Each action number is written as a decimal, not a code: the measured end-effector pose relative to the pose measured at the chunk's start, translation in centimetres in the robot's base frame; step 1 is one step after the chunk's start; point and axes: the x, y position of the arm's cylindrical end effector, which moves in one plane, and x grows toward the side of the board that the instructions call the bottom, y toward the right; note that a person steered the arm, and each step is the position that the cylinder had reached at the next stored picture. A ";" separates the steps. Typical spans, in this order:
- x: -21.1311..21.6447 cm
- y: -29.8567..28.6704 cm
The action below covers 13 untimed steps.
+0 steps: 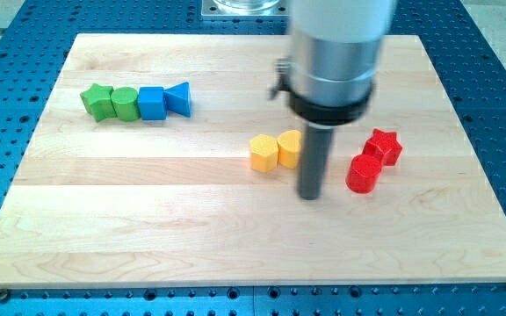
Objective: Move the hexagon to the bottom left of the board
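So the arm is hanging over the middle-right of the wooden board [235, 228], and the tip [311, 195] is sitting on the wood just to the right of and a bit below the two yellow blocks. There's no claw on this thing, just a plain dark rod, so nothing is being gripped. The tip is looking very close to the yellow pair, but I can't tell if it's actually touching.

The yellow hexagon [263, 153] is sitting near the board's centre, well away from the bottom left corner. Right beside it, touching, is a second yellow block [289, 147], partly hidden behind the rod, shape hard to call.

On the tip's other side, two red blocks are crowding together: a red cylinder [364, 173] and a red star [383, 146] just above it.

Up near the top left corner, a row of four is touching in a line: green star [97, 101], green cylinder [125, 104], blue cube [151, 103], blue triangle [179, 97].

No readable writing or labels anywhere. The board is resting on a blue perforated table [490, 88].
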 end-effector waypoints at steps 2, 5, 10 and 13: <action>-6.0 3.8; -10.0 -1.7; -7.6 -3.9; -5.4 -3.4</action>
